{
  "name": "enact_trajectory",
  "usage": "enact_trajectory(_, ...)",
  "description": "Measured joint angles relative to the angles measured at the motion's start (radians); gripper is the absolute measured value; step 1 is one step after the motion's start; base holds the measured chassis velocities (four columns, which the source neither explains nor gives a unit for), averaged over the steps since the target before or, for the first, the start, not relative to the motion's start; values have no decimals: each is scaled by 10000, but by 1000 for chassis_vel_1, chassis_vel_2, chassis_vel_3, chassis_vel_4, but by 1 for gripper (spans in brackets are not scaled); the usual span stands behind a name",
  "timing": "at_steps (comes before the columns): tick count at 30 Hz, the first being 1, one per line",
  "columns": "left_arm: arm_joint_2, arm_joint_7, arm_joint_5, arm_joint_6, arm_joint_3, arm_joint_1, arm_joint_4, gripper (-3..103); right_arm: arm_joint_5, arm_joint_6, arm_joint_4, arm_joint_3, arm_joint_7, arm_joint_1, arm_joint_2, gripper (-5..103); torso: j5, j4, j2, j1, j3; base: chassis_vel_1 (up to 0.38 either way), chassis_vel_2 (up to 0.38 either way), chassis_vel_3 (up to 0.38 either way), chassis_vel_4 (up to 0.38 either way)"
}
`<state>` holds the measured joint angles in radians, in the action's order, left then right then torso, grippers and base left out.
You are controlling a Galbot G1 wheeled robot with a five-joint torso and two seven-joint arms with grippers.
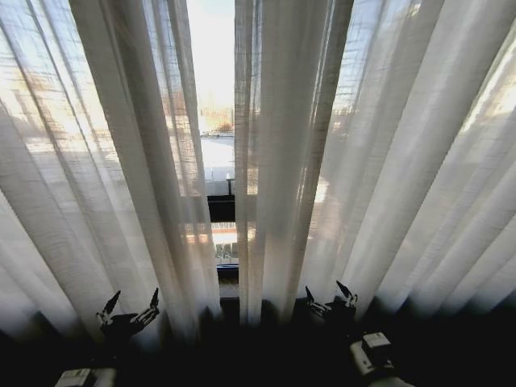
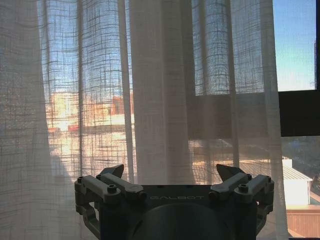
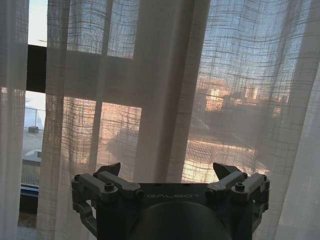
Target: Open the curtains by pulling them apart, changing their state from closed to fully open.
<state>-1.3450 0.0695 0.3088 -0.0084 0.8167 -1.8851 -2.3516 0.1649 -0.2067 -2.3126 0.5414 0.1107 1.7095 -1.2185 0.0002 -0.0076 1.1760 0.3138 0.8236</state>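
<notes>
Two sheer white curtains hang before the window, the left panel (image 1: pixel 105 161) and the right panel (image 1: pixel 379 161), with a narrow gap between them at the middle showing bare glass. My left gripper (image 1: pixel 129 308) stands open just in front of the left panel's lower pleats, near its inner edge. My right gripper (image 1: pixel 329 296) stands open in front of the right panel's inner pleats. In the left wrist view the left gripper (image 2: pixel 171 176) faces a thick pleat (image 2: pixel 157 100) with nothing between its fingers. In the right wrist view the right gripper (image 3: pixel 168 172) faces a similar pleat (image 3: pixel 167 90), holding nothing.
Dark window frame bars (image 1: pixel 221 208) cross behind the fabric at the gap. Buildings and sky show through the glass. The lower strip of the head view is dark, with both wrists (image 1: pixel 367 355) rising from it.
</notes>
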Motion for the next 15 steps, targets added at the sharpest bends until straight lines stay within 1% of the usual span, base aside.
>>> enact_trajectory(3, -29, 6, 0, -71, 36, -58, 6, 100, -14, 3, 33, -82, 0, -12, -4, 100, -2, -1, 0, 1, -1, 141, 150, -144, -140)
enact_trajectory(7, -63, 8, -6, -87, 47, -95, 0, 100, -21, 9, 56, -120, -2, -29, -10, 100, -5, -2, 1, 1, -1, 62, 84, -76, -72)
enact_trajectory(12, -106, 8, -50, -91, 40, -111, -43, 100, -27, 25, 89, -165, -11, -55, -19, 100, 4, -2, 0, -1, 0, 0, 0, 0, 0)
enact_trajectory(15, -128, 7, -57, -91, 37, -122, -61, 100, -29, 32, 96, -182, -16, -55, -16, 100, 7, -1, 0, -1, 0, -40, -8, 72, 0)
